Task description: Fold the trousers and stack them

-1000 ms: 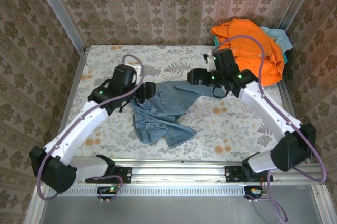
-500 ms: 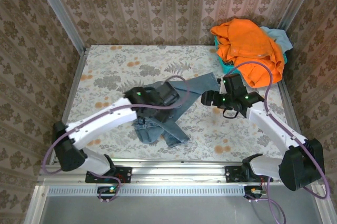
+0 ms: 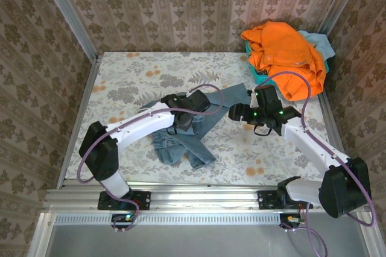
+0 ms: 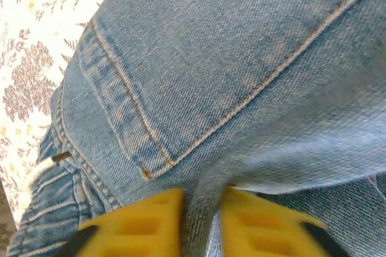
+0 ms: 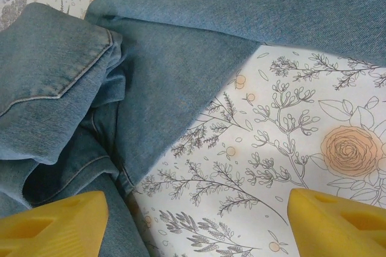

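L hand [image 4: 199, 224] just went from wide open to pinched shut on a fold of the faded light-blue denim trousers [image 3: 178, 145], crumpled mid floral table [image 3: 120, 76], one leg running back-right. Grasp looks made, fold can start. R hand [image 5: 196, 224] hovers wide open, empty, beside that leg's edge. Open room back-left; bright orange garment [image 3: 283, 52] crowds back-right corner.

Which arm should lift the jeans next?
Probably the left: the left gripper pinches a fold of the trousers, while the right gripper hangs open over the table, holding nothing.
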{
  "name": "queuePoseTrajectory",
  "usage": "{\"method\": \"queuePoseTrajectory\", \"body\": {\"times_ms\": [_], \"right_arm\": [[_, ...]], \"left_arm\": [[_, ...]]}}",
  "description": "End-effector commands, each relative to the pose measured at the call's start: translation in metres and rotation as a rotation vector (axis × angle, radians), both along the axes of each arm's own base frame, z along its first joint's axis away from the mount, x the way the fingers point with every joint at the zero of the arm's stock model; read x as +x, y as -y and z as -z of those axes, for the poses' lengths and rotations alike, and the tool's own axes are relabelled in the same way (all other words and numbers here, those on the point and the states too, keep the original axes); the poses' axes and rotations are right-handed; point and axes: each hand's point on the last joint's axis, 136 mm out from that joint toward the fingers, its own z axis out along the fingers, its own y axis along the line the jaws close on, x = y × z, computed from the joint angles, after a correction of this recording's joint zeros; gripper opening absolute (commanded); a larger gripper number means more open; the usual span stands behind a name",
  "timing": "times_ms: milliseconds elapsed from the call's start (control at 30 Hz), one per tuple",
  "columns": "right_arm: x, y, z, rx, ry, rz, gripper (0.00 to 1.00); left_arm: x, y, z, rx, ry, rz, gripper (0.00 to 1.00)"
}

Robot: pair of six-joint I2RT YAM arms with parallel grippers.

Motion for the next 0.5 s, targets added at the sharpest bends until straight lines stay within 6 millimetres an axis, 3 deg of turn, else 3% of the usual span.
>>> {"method": "queuePoseTrajectory", "body": {"times_ms": [0, 133, 333, 467], "right_arm": [[-0.002, 0.0, -0.005, 0.019, 0.015, 0.004, 0.79], [0.0, 0.0, -0.003, 0.026, 0.008, 0.023, 0.78], [0.013, 0.002, 0.007, 0.007, -0.011, 0.065, 0.76], [0.029, 0.004, 0.013, -0.024, -0.015, 0.096, 0.76]], "left_arm": [[0.004, -0.002, -0.005, -0.001, 0.031, 0.0, 0.0], [0.021, -0.017, -0.048, -0.126, 0.09, -0.045, 0.0], [0.078, -0.096, -0.142, -0.488, 0.221, -0.303, 0.0], [0.099, -0.145, -0.175, -0.537, 0.301, -0.42, 0.0]]}}
